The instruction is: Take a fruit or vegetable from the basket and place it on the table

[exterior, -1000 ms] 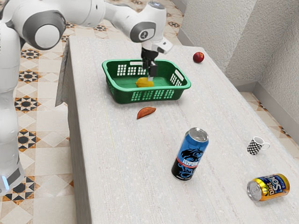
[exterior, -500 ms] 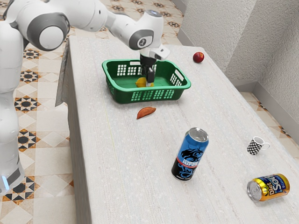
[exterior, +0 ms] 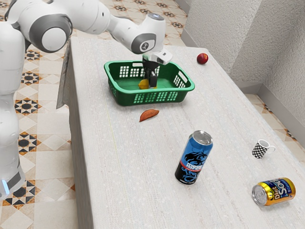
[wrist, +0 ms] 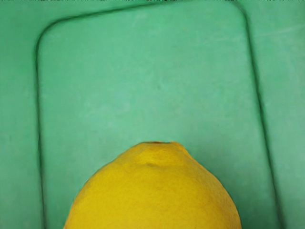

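Observation:
In the exterior view my gripper (exterior: 151, 83) reaches down inside the green basket (exterior: 125, 98), right at the yellow lemon (exterior: 143, 84), and covers part of it. Whether its fingers are apart or pressing on the lemon cannot be made out. From the wrist view, the lemon (wrist: 155, 195) lies large just under my hand, its stem end showing against the green basket floor (wrist: 143, 71). The pale cloth-covered table (exterior: 119, 152) holds the basket.
A brown-orange sweet potato (exterior: 149, 115) lies on the table beside the basket. Farther off are a red apple (exterior: 202, 58), a tall blue can (exterior: 194, 157), a checkered mug (exterior: 260, 149) and a gold soda can (exterior: 274, 192) on its side.
My hand has come down into the basket onto the lemon and over the last half second has moved only slightly. The lemon appears in the same place.

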